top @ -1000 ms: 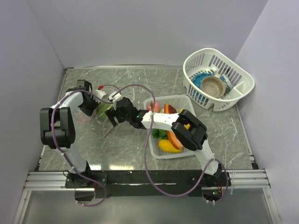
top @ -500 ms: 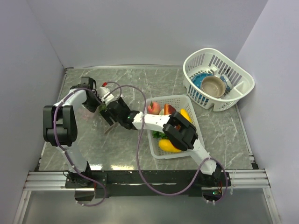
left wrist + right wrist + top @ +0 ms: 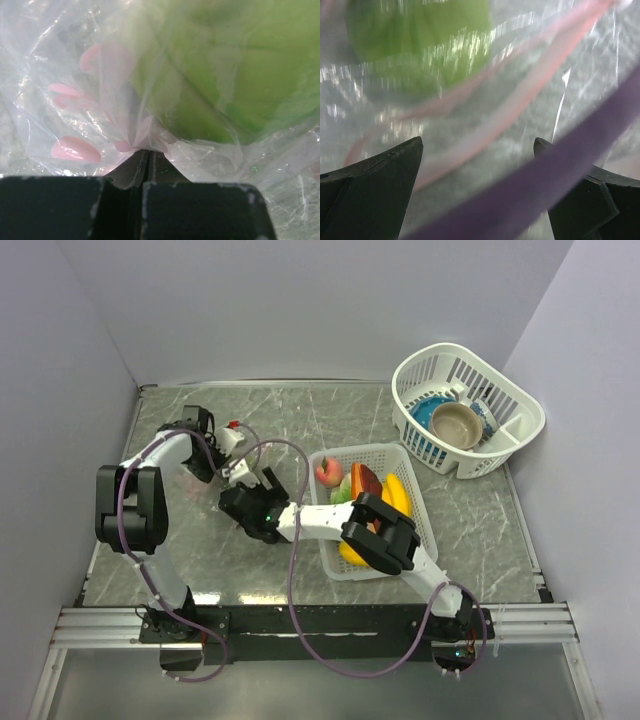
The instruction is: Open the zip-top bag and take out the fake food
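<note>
The zip-top bag (image 3: pixel 65 55) has the green lettuce (image 3: pixel 230 75) inside it, behind the clear plastic, so the task is not finished. The bag lies on the table (image 3: pixel 300 410) just beside the white tray (image 3: pixel 366 448), on the tray's side away from the basket (image 3: pixel 523 405). Other fake food is in the tray: the banana (image 3: pixel 397 492), the pink-red fruit (image 3: pixel 328 472) and the orange and dark red slice (image 3: pixel 365 480).

My left gripper (image 3: pixel 145 159) is fully closed, and its jaws pinch a fold of the bag's plastic. My right gripper (image 3: pixel 477 145) stands wide open and holds nothing. The pink zip strip (image 3: pixel 520 95) lies ahead of the gap between its fingers (image 3: pixel 375 170); I cannot tell if they touch the plastic.

I judge that the step in hand is the opening of the bag's mouth, with my left jaws as anchor. The next move calls for my right jaws to close on one lip of the strip only and to pull away from the left hold. The plastic is floppy and may slip out.

The top view shows that both my arms meet beside the tray, but the bag is almost hidden there. Only the left wrist view shows the pinch. Only the right wrist view shows the strip, blurred, with a purple cable (image 3: pixel 560 170) crossing in front.
</note>
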Controlling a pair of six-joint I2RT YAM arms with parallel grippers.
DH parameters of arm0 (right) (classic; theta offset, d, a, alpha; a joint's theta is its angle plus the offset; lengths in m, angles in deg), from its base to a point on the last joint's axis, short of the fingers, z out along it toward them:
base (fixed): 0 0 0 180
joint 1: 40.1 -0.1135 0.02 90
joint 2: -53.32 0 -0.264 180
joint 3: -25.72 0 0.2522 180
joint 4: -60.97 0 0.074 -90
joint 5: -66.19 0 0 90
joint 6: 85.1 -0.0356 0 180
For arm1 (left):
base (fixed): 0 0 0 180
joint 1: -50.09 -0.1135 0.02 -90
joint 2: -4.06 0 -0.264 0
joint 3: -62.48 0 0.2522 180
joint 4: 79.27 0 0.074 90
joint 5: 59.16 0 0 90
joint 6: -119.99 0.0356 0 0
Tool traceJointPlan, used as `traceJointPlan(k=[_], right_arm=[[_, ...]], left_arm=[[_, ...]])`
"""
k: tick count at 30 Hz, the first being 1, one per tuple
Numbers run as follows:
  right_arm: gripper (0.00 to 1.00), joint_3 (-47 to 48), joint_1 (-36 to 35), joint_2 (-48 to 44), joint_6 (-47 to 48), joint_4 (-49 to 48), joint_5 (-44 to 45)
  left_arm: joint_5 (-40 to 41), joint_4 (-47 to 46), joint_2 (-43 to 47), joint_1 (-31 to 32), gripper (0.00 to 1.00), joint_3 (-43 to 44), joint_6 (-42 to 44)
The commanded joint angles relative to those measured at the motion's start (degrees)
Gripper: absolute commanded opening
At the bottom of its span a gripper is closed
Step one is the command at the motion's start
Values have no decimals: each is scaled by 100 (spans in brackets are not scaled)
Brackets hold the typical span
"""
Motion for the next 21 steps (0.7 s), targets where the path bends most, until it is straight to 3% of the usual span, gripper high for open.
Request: traceJointPlan(k=[1, 11, 18, 21], right_arm=[[100, -594, -234, -453, -58, -414, 380], [98, -262, -277, -181, 408, -609, 89], [96, -217, -400, -145, 882, -952, -789], [97, -401, -331, -224, 988, -1259, -1597]], left_arm=[[-114, 75, 188, 44, 1, -39, -3], [-88, 110, 188, 44, 1, 22, 32], [-132, 118, 188, 44, 1, 31, 59], [-184, 162, 196, 36, 1, 84, 67]])
